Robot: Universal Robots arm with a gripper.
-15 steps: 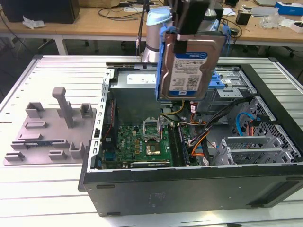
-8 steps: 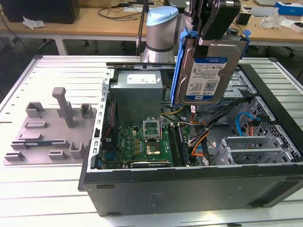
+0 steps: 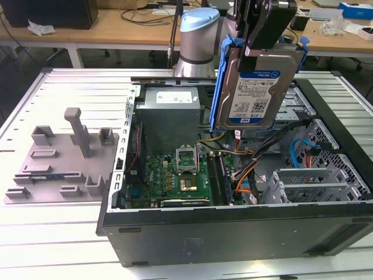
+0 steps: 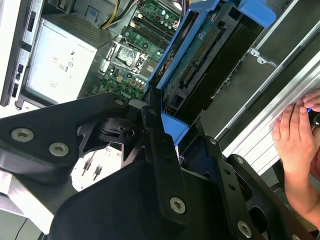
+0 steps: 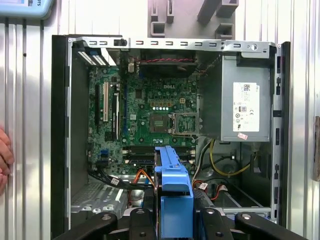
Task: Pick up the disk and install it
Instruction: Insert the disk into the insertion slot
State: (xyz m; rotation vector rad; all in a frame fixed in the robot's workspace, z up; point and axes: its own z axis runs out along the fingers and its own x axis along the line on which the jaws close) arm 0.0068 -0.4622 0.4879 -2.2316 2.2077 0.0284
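Observation:
The disk (image 3: 253,87), a silver-grey hard drive with a white and blue label in a blue carrier bracket, hangs upright above the open computer case (image 3: 233,233). My gripper (image 3: 262,53) is shut on its upper edge, and the black wrist reaches up past the frame's top. In the second wrist view the disk (image 4: 200,65) is edge-on, its circuit side showing, with the gripper (image 4: 175,135) clamped on the blue bracket. In the first wrist view the blue bracket (image 5: 172,182) sticks out from the gripper (image 5: 172,215) over the case's drive-bay end.
Inside the case lie the green motherboard (image 5: 150,115), a grey power supply (image 5: 245,105), loose cables (image 3: 256,169) and metal drive cages (image 3: 320,181). A grey fixture plate (image 3: 58,157) lies at the exterior view's left. A person's hand (image 4: 295,145) rests beside the case.

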